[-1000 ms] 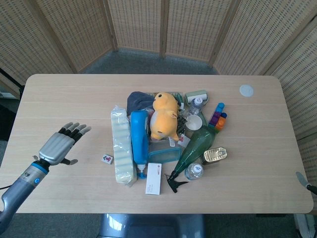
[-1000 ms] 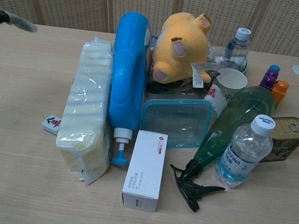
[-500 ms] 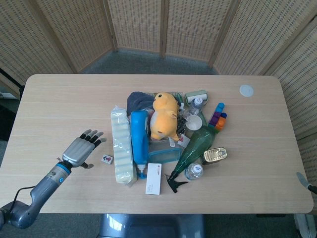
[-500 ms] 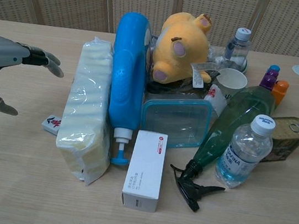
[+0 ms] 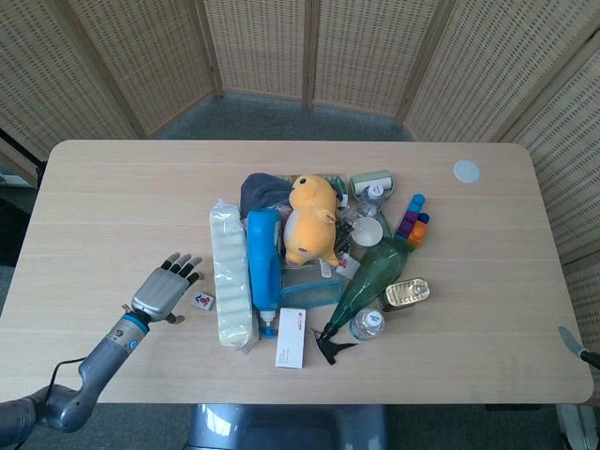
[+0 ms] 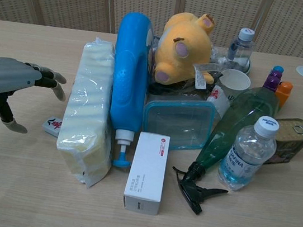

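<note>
Beside the yellow sponge pack (image 5: pixel 232 277), on its outer side, lies 1 small tile (image 5: pixel 203 301); our left hand (image 5: pixel 161 292) hovers just short of it, fingers (image 6: pixel 51 81) spread, holding nothing. We should lower thumb and fingertips squarely around the tile, clear of the pack's wrapper.

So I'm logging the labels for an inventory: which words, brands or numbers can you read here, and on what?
"AFINA": on the label of the water bottle, cut off at its left edge.
White box: a red logo and small print, too small to read.
Small tile near the left hand: red marks, unreadable.
Paper cup: red print, blurred.
</note>
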You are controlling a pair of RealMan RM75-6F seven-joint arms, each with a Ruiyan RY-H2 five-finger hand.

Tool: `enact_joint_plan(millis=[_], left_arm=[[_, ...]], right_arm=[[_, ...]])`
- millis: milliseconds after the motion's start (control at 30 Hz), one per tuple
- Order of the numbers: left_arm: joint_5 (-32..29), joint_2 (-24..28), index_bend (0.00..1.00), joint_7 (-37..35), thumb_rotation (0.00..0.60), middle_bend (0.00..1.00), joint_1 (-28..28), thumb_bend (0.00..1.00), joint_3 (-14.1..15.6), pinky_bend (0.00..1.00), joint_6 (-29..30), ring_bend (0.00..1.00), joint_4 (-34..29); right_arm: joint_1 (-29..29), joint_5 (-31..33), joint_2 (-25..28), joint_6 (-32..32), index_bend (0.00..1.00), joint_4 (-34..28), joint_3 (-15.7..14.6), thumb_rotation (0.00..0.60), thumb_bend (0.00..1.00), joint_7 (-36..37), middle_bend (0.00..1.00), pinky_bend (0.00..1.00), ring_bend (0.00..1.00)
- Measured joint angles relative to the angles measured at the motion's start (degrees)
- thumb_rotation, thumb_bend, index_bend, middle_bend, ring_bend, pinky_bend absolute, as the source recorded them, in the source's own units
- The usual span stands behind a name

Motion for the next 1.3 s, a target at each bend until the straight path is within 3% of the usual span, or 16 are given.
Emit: enact_joint_plan(millis=[233,433,1300], left_arm=[[-1.7,-3.4,0.25,1.3,0.6,0.0,-1.6,0.0,-0.5,0.0,-0.8,0.0,2.2],[-2.9,-5.9,0.27,2.8,0.6,0.0,-2.5,0.0,-0.5,0.0,-0.8,0.0,3.5],[-6.4,-9.7,0.43,6.5,0.6,0.0,-4.4,0.0,0.0,0.0,0.1,0.0,7.5]], right_arm=[[0.3,0.0,-0.4,0.3,0.0,-2.6,0.2,0.505,0.0,-2.7,0.0,0.0,0.0],[0.3,0.5,-0.1,0.0,0.0,-1.4,0.2,0.508,0.0,-0.4,0.0,0.0,0.0],[0.1,0.8,1.2,-1.2,0.0,-0.1,-0.2,0.506,0.0,3.4,0.0,0.0,0.0]])
